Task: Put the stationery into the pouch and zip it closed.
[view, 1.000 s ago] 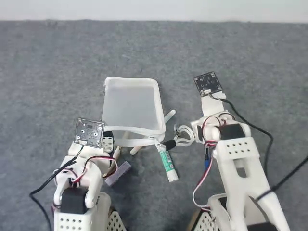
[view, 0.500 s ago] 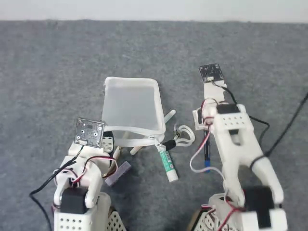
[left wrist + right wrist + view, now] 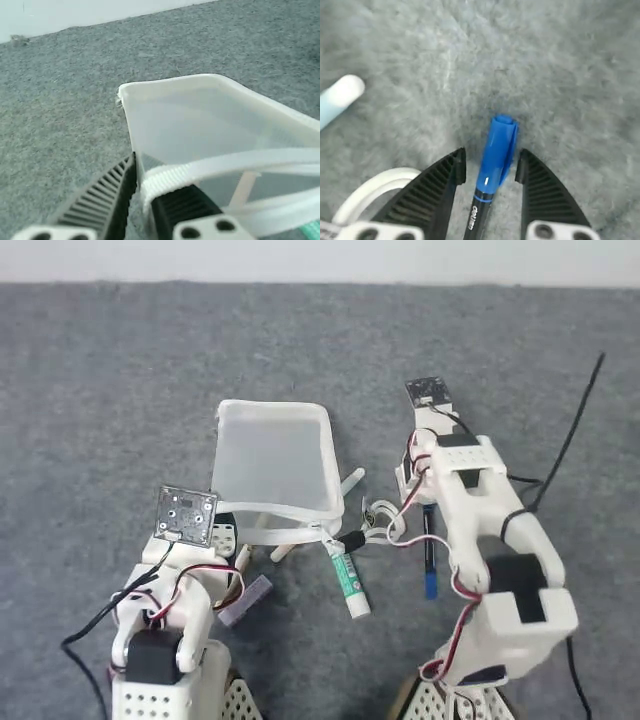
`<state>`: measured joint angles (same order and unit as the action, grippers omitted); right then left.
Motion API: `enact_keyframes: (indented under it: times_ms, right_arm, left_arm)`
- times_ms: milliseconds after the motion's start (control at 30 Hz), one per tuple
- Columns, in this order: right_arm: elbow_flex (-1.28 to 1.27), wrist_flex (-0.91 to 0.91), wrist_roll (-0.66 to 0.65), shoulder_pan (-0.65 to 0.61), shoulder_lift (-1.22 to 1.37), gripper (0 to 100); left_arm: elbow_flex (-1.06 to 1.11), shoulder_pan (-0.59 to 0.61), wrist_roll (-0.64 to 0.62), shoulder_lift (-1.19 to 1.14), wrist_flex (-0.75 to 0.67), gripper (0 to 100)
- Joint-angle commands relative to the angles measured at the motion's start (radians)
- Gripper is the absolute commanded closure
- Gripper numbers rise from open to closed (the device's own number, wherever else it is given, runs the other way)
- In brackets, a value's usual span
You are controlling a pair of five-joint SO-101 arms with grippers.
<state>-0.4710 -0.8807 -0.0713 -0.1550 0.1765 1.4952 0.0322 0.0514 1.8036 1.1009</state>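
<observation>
A translucent white pouch (image 3: 275,455) lies open on the grey carpet. My left gripper (image 3: 243,528) is shut on its near rim (image 3: 165,177), the dark jaws pinching the zipper band. A pen with a blue cap (image 3: 496,150) lies between the open fingers of my right gripper (image 3: 487,155), which straddles it low over the carpet. From above, that pen (image 3: 429,560) runs out from under the right arm, and the right gripper (image 3: 413,490) sits at its far end. A white and green glue stick (image 3: 348,580) lies by the pouch's mouth.
A purple eraser (image 3: 246,600) lies beside the left arm. A white looped item (image 3: 383,517) with a dark part lies between the pouch and the pen; its loop (image 3: 367,197) curves beside the right fingers. A white stick (image 3: 352,480) leans at the pouch's right edge.
The right arm has swung forward and tipped down over the pen, bringing its open fingers around the blue cap. The left arm and pouch have not moved.
</observation>
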Motion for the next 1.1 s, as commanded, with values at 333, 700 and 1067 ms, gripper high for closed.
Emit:
enact_keyframes:
  times_ms: [333,700,1067]
  right_arm:
    - [0.135,-0.150,0.015,0.048,-0.044,99.1]
    - [0.078,-0.148,0.017,0.039,-0.120,99.1]
    - [0.077,-0.127,0.015,0.044,-0.113,99.1]
  left_arm:
    - [-0.099,-0.003,0.006,0.020,0.005,99]
    - [-0.248,-0.009,-0.025,0.018,0.006,98]
    - [-0.467,-0.094,0.029,-0.305,0.006,99]
